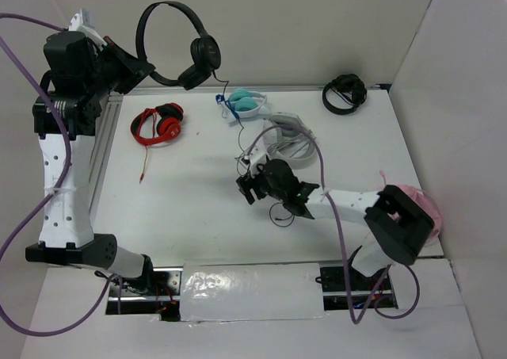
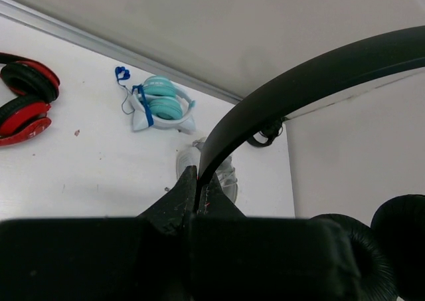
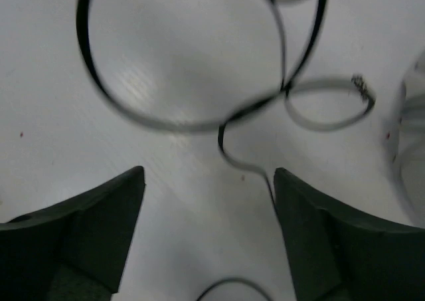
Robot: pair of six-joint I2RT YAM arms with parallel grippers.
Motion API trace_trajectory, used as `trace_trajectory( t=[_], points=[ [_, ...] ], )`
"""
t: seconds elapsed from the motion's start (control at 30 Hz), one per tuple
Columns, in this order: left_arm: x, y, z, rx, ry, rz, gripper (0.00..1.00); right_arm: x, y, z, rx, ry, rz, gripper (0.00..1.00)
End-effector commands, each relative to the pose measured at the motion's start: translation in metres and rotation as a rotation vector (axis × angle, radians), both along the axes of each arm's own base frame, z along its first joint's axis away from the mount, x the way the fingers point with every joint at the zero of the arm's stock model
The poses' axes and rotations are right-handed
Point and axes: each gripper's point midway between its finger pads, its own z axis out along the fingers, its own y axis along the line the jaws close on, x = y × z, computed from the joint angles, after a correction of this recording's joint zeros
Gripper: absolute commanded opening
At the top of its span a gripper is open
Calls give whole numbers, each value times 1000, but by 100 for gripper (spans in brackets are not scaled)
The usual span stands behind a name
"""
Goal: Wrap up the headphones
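We see: left end effector (image 2: pixel 198 191) pinched shut on the headphones (image 1: pixel 204 52), high up, far left | right end effector (image 3: pixel 209 181) wide open, low over worktop (image 1: pixel 198 200) | loose cable (image 3: pixel 159 123) curls crosswise just ahead of it | right arm nearer.

We see a robotics lab bench. A white table (image 1: pixel 198 208) is boxed in by plain white panels (image 1: pixel 317 26) behind and beside it. A left arm (image 1: pixel 63 185) and a right arm (image 1: pixel 348 202) are bolted at the table's near edge, trailing purple cables (image 1: pixel 339 220). A red headset (image 1: pixel 158 124) and a teal headset (image 1: pixel 247 102) lie on the table; the headphones (image 1: pixel 203 54) hang above its far edge.
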Motion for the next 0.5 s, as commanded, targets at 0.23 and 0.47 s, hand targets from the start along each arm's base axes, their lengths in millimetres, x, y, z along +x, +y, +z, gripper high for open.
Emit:
trace_trajectory(
  t=[0.23,0.47],
  points=[
    [-29,11,52,-15,-150,-7,0,61,42,50,203,-103,-98,23],
    [5,57,33,-49,-74,105,0,55,-81,62,356,21,-388,0]
  ],
)
